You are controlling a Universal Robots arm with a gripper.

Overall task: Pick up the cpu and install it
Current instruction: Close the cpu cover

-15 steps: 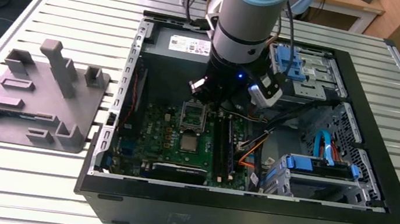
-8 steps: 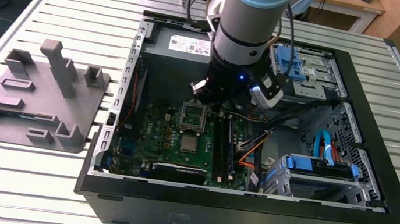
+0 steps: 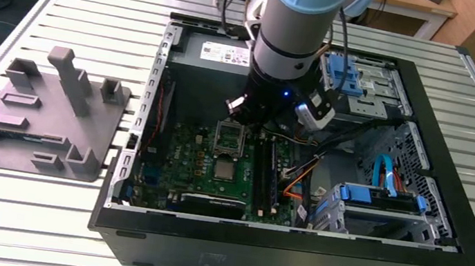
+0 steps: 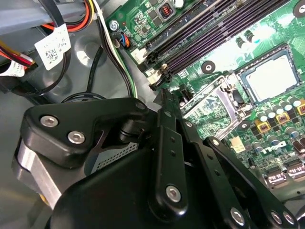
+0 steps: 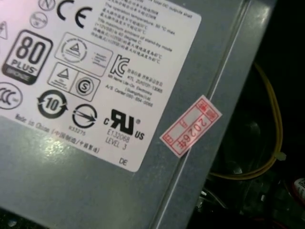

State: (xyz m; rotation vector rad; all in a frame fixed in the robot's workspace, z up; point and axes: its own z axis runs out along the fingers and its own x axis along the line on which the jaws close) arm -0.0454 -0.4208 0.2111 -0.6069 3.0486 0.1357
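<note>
Flat, square, silvery cpu (image 3: 226, 170) lies on the green board (image 3: 184, 150), at six o'clock from the matte black gripper (image 3: 258, 123) in the exterior view. The gripper is fully shut. A silvery metal frame (image 3: 231, 136) stands between them.

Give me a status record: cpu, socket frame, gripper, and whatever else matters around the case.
cpu: lying flat on the motherboard inside the case, not held
frame: silvery, appears swung open, right beside the cpu
gripper: inside the case, over the frame; contact cannot be told
case: side open, lying on the slatted table
fixture: grey, on the table at the exterior view's left of the case
power supply: grey box with a white label, close up in the first wrist view
</note>
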